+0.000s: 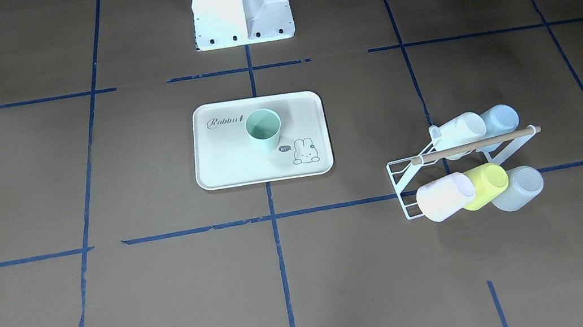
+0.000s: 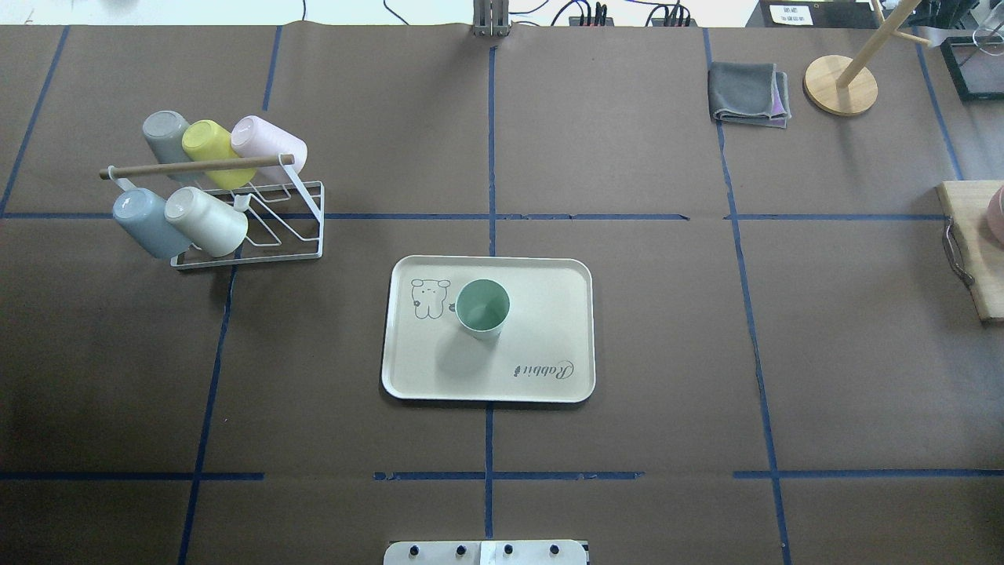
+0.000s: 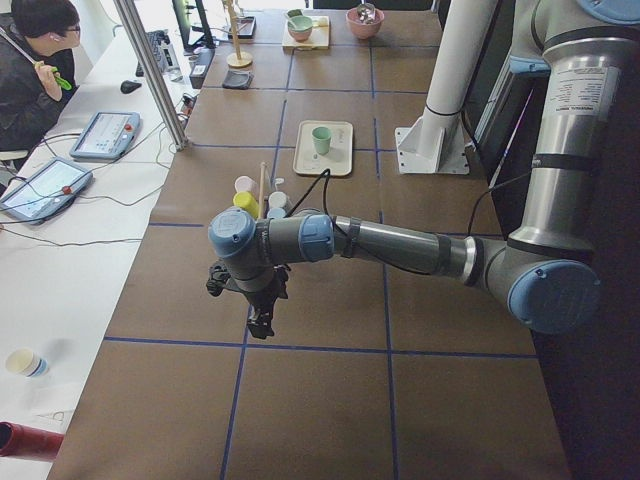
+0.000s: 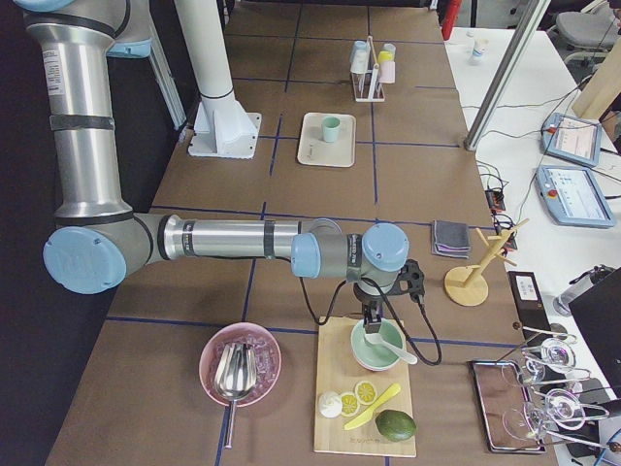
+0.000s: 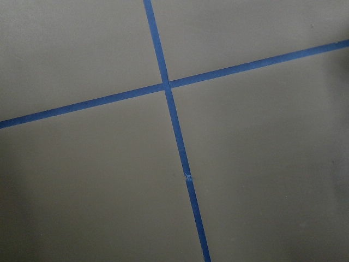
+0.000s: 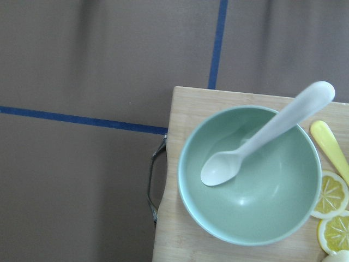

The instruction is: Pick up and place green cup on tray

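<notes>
On the tray [image 2: 541, 314] sits green cup [image 2: 482, 308]; only side views show left gripper [image 3: 260, 326], right gripper [image 4: 374, 330], openness unclear.

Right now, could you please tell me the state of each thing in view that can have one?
Pale mint-green plastic cup: upright, empty.
Cream rectangular tray: flat on the table, carrying that cup.
White wire rack: upright, holding five tilted cups.
Grey cloth: folded.
Sage-green bowl: upright, white spoon resting inside.
Left gripper: over bare table; open or shut unclear.
Right gripper: above the bowl; open or shut unclear.
</notes>
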{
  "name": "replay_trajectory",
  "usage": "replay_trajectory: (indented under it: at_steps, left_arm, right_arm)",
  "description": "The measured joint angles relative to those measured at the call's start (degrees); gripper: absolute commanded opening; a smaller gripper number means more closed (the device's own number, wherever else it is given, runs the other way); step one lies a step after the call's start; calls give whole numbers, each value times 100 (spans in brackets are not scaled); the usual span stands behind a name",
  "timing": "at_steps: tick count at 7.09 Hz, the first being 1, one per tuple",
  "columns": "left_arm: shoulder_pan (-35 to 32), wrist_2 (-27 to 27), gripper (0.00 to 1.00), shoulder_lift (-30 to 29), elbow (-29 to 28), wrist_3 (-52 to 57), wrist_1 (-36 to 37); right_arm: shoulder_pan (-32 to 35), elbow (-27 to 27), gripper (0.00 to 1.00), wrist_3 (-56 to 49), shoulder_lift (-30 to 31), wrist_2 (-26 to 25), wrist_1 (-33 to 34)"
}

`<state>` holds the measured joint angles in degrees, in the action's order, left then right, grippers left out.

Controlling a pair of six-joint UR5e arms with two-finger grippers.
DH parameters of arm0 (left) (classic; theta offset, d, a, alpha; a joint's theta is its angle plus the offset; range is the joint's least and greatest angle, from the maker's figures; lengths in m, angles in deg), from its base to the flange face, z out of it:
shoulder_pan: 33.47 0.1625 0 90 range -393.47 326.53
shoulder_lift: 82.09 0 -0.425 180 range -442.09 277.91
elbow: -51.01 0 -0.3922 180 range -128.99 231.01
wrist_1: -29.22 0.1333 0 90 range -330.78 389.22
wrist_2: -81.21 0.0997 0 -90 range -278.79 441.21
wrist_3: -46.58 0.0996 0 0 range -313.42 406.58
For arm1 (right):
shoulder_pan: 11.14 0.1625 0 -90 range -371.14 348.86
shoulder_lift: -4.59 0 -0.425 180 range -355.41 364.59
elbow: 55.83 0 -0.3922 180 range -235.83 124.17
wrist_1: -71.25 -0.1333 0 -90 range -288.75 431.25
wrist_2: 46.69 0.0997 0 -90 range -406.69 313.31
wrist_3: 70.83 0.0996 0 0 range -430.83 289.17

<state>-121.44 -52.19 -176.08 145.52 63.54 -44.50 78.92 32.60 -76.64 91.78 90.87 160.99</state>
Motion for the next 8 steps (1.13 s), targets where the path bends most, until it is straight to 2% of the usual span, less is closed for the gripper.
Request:
replay_trajectory:
  at_steps: [3, 5, 8]
  left_arm:
    - [1, -1, 100, 523, -141, -12, -678]
    - [2, -8, 100, 620, -464, -20, -1129]
    - [-61, -233, 100, 628, -530, -66, -1256]
  right_arm:
    - [136, -54, 100, -61, 39, 6, -5]
    - [141, -64, 100, -43, 22, 7, -7]
    - [199, -83, 100, 149, 30, 18, -2]
